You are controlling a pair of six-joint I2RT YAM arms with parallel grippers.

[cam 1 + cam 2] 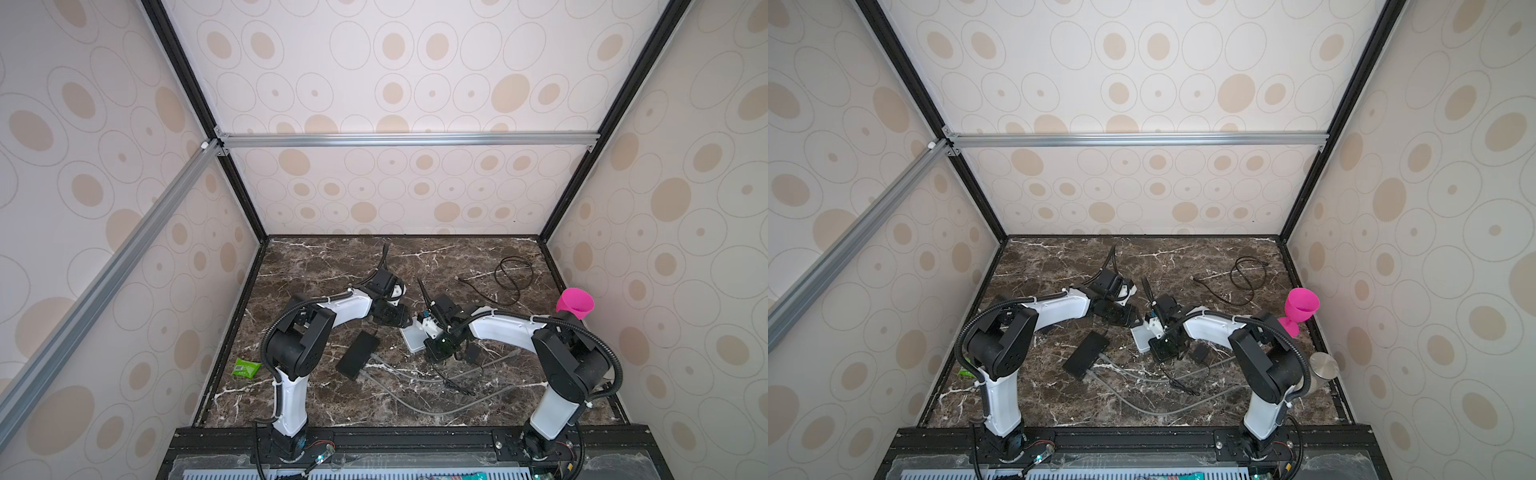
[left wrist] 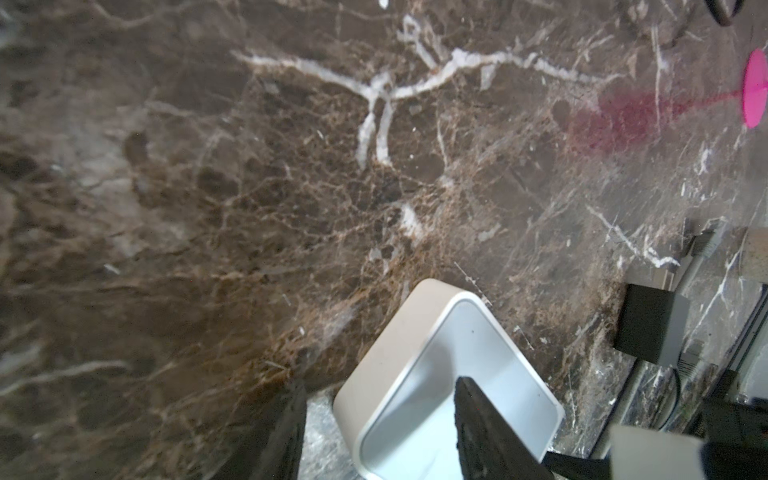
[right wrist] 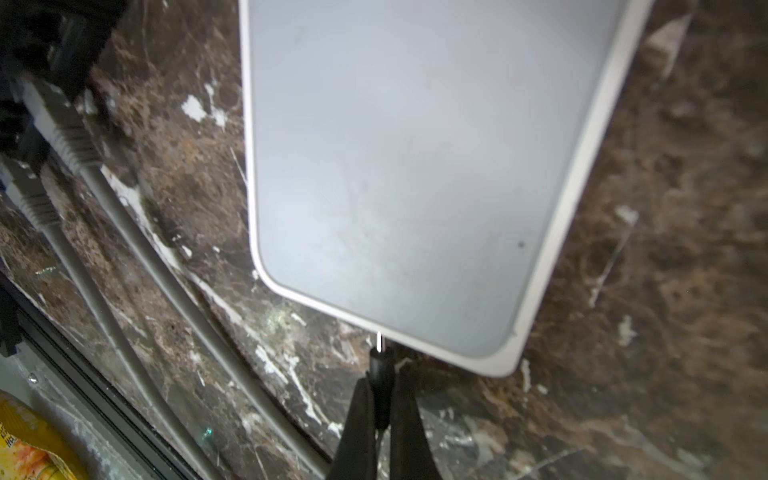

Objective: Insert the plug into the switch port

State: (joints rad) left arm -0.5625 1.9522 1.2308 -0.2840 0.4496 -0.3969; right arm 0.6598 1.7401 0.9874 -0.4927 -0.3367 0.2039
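The white switch (image 1: 411, 338) lies flat on the marble near the middle, seen in both top views (image 1: 1140, 338). My right gripper (image 3: 380, 378) is shut on the black barrel plug (image 3: 380, 368). The plug's metal tip meets the switch's near side wall (image 3: 415, 166); the port itself is hidden. From the opposite end, my left gripper (image 2: 380, 384) stands open over the switch (image 2: 415, 353). One finger (image 2: 291, 428) is beside its side wall with a gap, and the other finger (image 2: 486, 428) lies over its top face.
A black hub (image 1: 357, 353) with grey cables (image 1: 415, 405) plugged in lies left of the switch. A small black adapter (image 1: 473, 353) sits under the right arm. A coiled black cable (image 1: 513, 274), a pink goblet (image 1: 575, 303), a steel can (image 1: 1325, 365) and a green packet (image 1: 245, 368) ring the table.
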